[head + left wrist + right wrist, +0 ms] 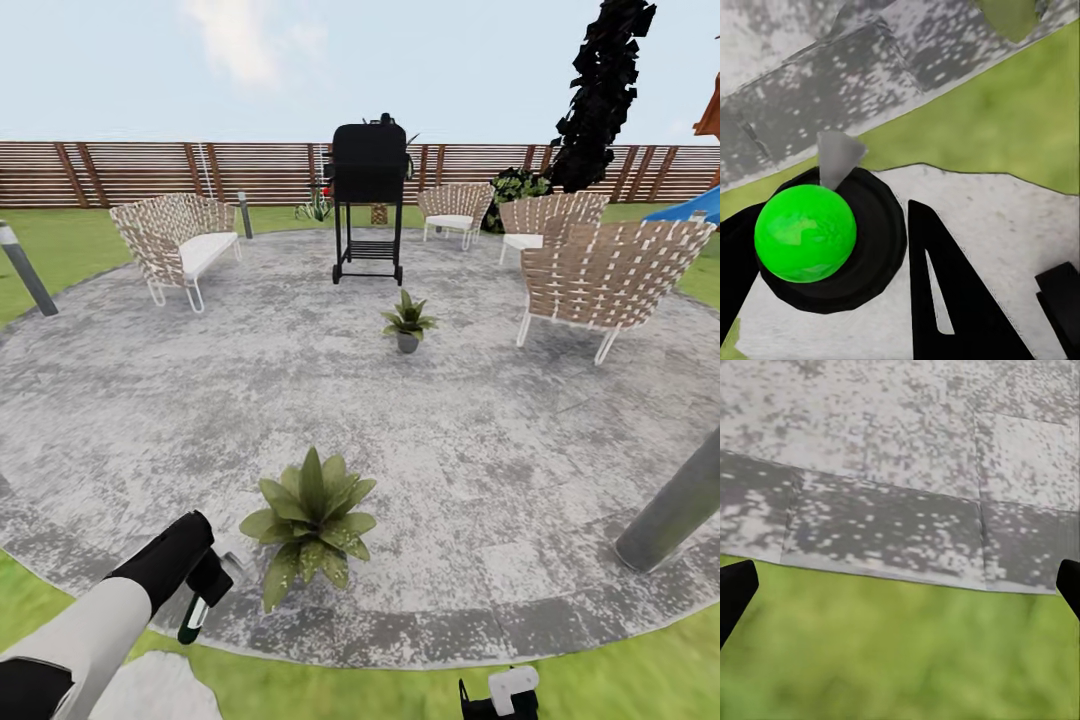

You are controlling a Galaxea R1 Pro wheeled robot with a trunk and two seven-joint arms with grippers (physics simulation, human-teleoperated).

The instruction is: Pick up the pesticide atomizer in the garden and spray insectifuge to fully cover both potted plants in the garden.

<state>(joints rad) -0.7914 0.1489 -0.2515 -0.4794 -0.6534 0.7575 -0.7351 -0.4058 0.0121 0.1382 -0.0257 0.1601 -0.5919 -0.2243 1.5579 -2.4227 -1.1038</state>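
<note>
Black grill (369,200) among 4 wicker chairs (610,275).

The atomizer (195,618) hangs in the left hand (205,590), just beside the near potted plant (312,520); the far potted plant (408,322) stands mid-patio.

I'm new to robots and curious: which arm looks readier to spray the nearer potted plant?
The left. Its tool already holds the pesticide atomizer just beside the nearer potted plant. The right tool hangs open over the patio's edge, holding nothing.

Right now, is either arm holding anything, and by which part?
The left gripper holds the pesticide atomizer by its upper part, dark base hanging down. The right gripper is open over the patio's edge, holding nothing.
</note>
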